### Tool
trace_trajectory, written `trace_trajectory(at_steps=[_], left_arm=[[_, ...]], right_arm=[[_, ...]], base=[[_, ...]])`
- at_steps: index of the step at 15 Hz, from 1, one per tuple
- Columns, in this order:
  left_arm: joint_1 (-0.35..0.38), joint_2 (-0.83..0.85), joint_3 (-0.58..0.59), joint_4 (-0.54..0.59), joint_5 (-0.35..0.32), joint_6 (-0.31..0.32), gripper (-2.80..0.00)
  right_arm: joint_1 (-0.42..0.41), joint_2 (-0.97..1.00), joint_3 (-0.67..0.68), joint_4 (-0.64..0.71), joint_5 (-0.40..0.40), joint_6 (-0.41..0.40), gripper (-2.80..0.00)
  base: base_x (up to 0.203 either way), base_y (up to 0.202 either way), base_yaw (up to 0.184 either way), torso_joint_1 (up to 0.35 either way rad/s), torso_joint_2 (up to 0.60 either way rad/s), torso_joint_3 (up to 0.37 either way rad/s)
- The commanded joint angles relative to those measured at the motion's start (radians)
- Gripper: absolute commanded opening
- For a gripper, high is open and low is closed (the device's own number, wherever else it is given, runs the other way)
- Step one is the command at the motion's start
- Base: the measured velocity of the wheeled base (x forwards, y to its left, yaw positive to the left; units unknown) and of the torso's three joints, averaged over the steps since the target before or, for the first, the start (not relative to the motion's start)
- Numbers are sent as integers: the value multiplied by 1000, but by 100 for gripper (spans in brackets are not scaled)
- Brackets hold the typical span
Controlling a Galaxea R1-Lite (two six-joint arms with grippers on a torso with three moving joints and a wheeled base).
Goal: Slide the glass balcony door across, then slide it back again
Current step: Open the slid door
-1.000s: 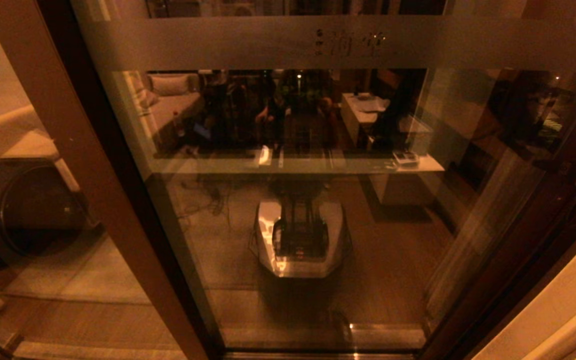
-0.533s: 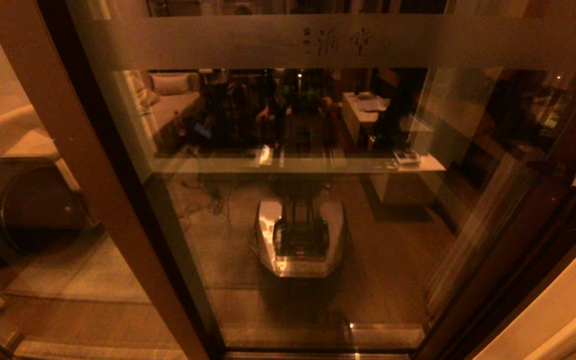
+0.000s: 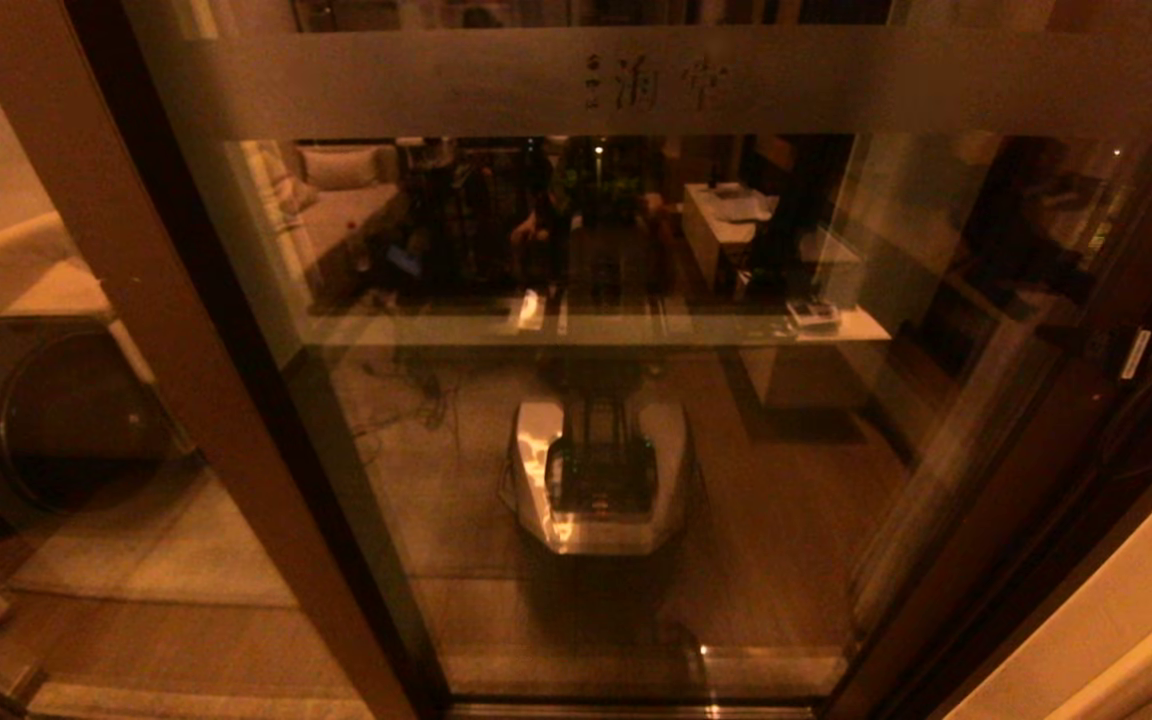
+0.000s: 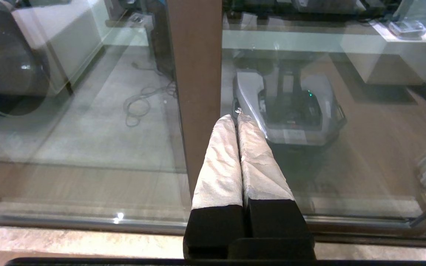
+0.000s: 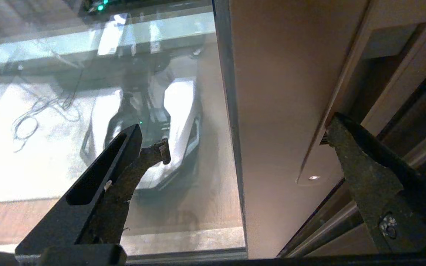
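The glass balcony door (image 3: 636, 420) fills the head view, a reflective pane with a frosted band (image 3: 436, 85) bearing faint characters across its top. In the right wrist view my right gripper (image 5: 240, 133) is open wide and straddles the door's brown right stile (image 5: 279, 92). One finger lies over the glass and the other finger (image 5: 350, 147) sits at the stile's outer edge. My left gripper (image 4: 237, 119) is shut with nothing in it. Its white-wrapped fingertips point at the glass just beside a brown upright stile (image 4: 198, 74). Neither gripper shows clearly in the head view.
A dark round washing machine (image 3: 66, 420) stands behind the glass on the left. The floor track (image 4: 87, 221) runs along the door's foot. A pale wall and door jamb (image 3: 1116, 620) close off the right. My own base is mirrored in the pane (image 3: 596, 470).
The door has slid to the left: the frosted characters and the right stile have shifted left in the head view. The right arm's white label moved left and slightly down with it.
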Motion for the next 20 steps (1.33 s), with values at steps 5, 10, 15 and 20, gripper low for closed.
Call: trace_trajectory(at_steps=[5,10,15,20], left_arm=[[0,1,2,0,0,-1,-280],[0,1,2,0,0,-1,-280],[0,1,2,0,0,-1,-280],[0,1,2,0,0,-1,-280]], right_arm=[[19,-26,20,2,10,0,0],[59,-63,75,0,9,-2,0],[59,-205,157,2,9,6,0],[-8,-481,223,111,-47,22,0]], base=[[0,0,0,0,0,0],[0,0,0,0,0,0],[0,0,0,0,0,0],[0,0,0,0,0,0]])
